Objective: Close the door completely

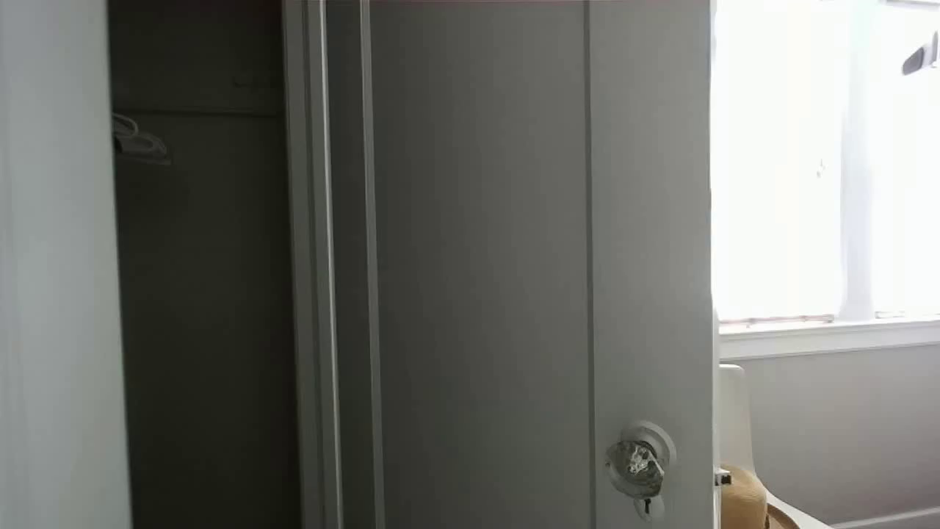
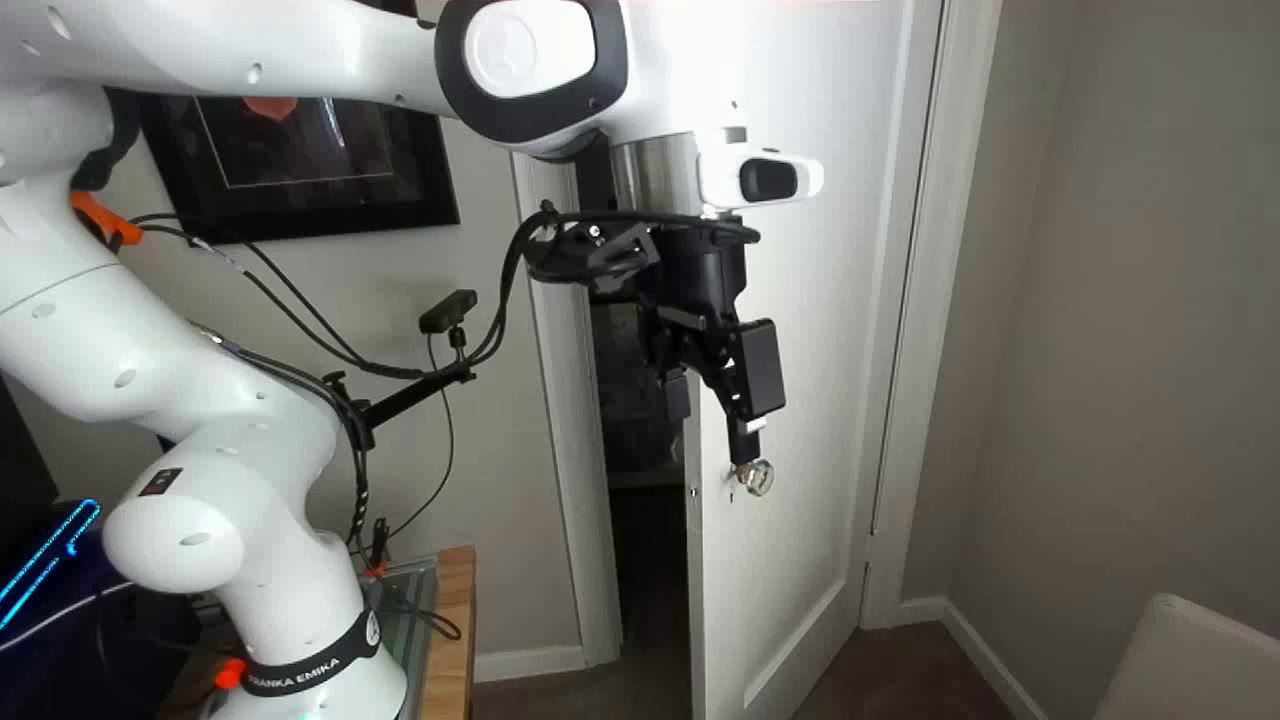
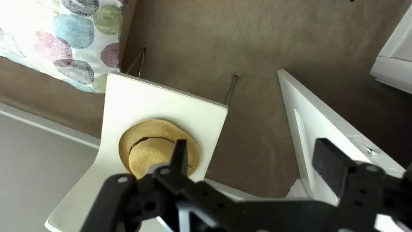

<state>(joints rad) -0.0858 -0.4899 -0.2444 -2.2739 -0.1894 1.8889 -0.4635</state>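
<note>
The door [image 1: 477, 257] is a tall flat grey panel with a round glass knob [image 1: 636, 467] low down near its free edge. It stands ajar, with a dark gap beside its free edge in an exterior view [image 2: 815, 330]. The wrist view shows the door [image 3: 313, 119] at right, with a metal latch on its edge. My gripper [image 2: 712, 425] is open and empty, pointing down. One finger is at the knob [image 2: 757, 477]; I cannot tell whether they touch. In the wrist view the gripper [image 3: 252, 154] has its right finger by the door's face. The knob is hidden there.
A white chair [image 3: 154, 96] holding a straw hat [image 3: 153, 154] stands to the left in the wrist view, near a bed with a spotted cover [image 3: 77, 42]. The dark closet [image 1: 205, 294] has white hangers [image 1: 143, 143]. A door frame [image 2: 575, 420] borders the gap.
</note>
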